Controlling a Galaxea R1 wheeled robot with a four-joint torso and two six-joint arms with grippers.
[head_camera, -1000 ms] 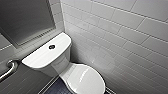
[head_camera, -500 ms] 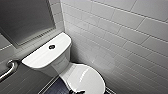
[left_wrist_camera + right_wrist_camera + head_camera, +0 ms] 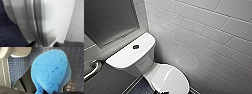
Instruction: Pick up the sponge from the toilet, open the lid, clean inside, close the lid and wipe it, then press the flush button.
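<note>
Left gripper (image 3: 50,45): close to the lid (image 3: 41,25) edge of the toilet (image 3: 137,58); lid down; gripper open. Right gripper (image 3: 47,92): clamped on the sponge (image 3: 51,70), beside the toilet above the floor tiles (image 3: 18,68).

Hazard: the glossy lid may slip when lifted; the sponge, pinched at one end, may droop or drop.

The head view gives the flush button (image 3: 135,46) on the toilet tank; the left wrist view adds the lid-to-bowl seam.

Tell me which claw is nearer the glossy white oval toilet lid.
Left. The left claw sits at the front rim of the glossy white oval toilet lid; the right claw, gripping the bright blue sponge, hangs over the dark tiled floor.
</note>
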